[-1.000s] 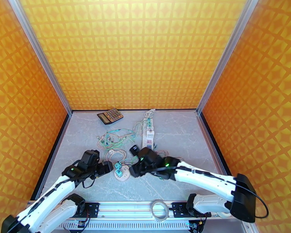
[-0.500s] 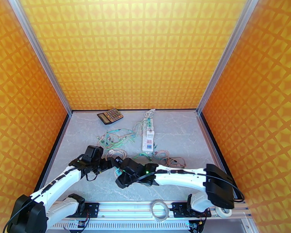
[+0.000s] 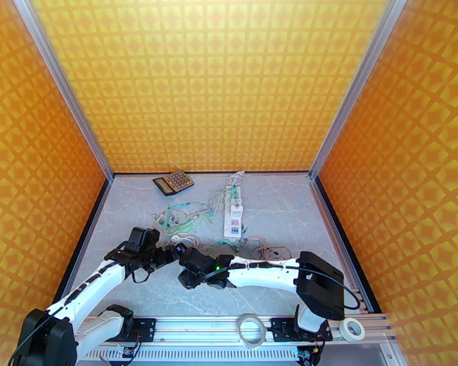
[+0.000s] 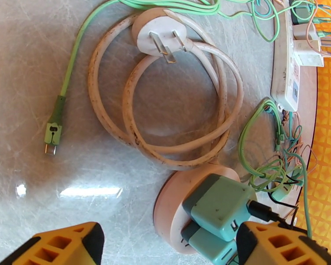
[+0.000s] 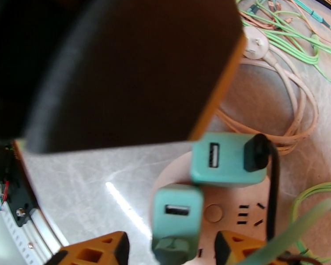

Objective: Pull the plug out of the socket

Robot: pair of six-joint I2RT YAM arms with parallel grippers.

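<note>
Our right gripper (image 5: pixel 172 250) stands open astride a boxy teal plug (image 5: pixel 176 213) seated in the round, pale socket (image 5: pixel 249 200) on the glossy table (image 4: pixel 42 191). Our left gripper (image 4: pixel 165 246) gapes wide nearby. Beyond lie a coiled, grubby cord (image 4: pixel 92 80) and a calculator (image 3: pixel 173 182).

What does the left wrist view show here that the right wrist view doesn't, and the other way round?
Left wrist view: the white power strip at the right edge, a green connector tip lying loose on the table, and the upturned prongs of the loose white plug. Right wrist view: the empty slots in the round socket. Shared: the round socket, both teal adapters seated in it, the black connector in one adapter, and the coiled white cable.
</note>
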